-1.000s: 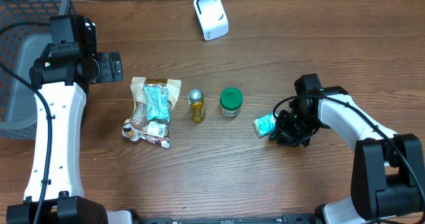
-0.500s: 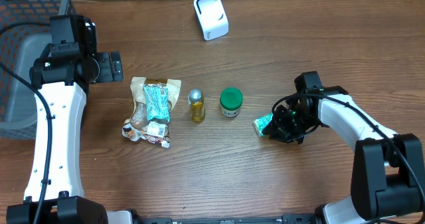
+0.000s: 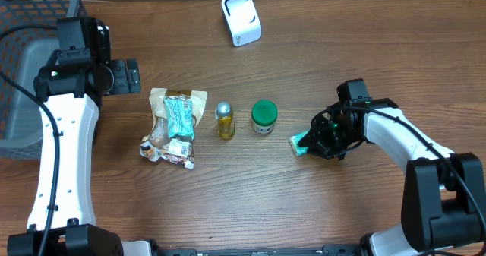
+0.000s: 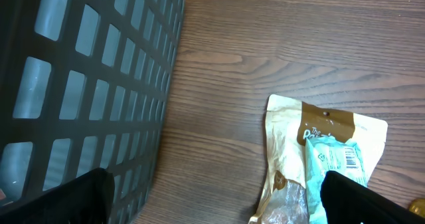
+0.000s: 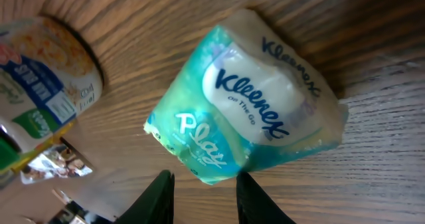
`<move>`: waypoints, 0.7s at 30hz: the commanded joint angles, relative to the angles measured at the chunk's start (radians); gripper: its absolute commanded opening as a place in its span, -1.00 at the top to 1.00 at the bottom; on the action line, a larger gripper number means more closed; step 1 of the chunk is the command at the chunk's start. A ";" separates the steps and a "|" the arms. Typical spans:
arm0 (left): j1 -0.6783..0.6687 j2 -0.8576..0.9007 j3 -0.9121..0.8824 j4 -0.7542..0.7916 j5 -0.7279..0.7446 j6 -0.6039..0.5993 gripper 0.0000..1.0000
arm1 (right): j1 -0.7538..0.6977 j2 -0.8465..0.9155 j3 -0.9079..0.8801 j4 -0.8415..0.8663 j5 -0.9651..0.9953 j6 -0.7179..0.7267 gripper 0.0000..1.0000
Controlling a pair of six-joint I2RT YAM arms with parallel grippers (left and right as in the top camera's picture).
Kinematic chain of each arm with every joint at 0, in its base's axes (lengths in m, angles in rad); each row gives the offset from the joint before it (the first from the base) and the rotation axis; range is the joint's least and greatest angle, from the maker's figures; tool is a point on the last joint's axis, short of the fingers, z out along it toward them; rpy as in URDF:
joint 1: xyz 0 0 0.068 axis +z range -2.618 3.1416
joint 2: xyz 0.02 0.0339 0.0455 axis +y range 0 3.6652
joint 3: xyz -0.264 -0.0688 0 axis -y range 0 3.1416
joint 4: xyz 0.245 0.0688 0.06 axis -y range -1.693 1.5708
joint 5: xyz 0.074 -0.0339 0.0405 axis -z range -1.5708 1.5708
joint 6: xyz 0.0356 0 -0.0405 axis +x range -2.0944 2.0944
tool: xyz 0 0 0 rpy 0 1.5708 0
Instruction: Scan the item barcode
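Right of the green-lidded jar (image 3: 264,116) lies a teal tissue pack (image 5: 246,117) printed "Kleenex", "On The Go" and "Play". The right gripper (image 5: 206,194) straddles the pack's lower edge with its fingers narrowly parted; whether they pinch it I cannot tell. The white scanner (image 3: 241,18) stands well apart at the table's far side. The left gripper (image 4: 216,201) hangs spread wide, holding nothing, beside the dark basket (image 4: 80,84) and near a tan pouch (image 4: 292,127) reading "The P…" and a teal packet (image 4: 335,161) showing a barcode.
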 commanded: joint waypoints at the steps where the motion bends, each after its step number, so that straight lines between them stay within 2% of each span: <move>1: 0.000 -0.015 0.023 0.003 -0.005 0.019 -0.99 | -0.003 -0.003 0.003 0.013 0.037 0.084 0.46; 13: 0.000 -0.015 0.023 0.003 -0.005 0.019 -0.99 | -0.003 -0.003 0.003 0.045 0.146 0.307 0.41; 15: 0.000 -0.015 0.023 0.003 -0.005 0.019 -0.99 | -0.003 -0.003 0.003 0.045 0.147 0.340 0.32; 21: 0.000 -0.015 0.023 0.003 -0.005 0.019 -1.00 | -0.003 -0.003 0.003 0.048 0.148 0.342 0.27</move>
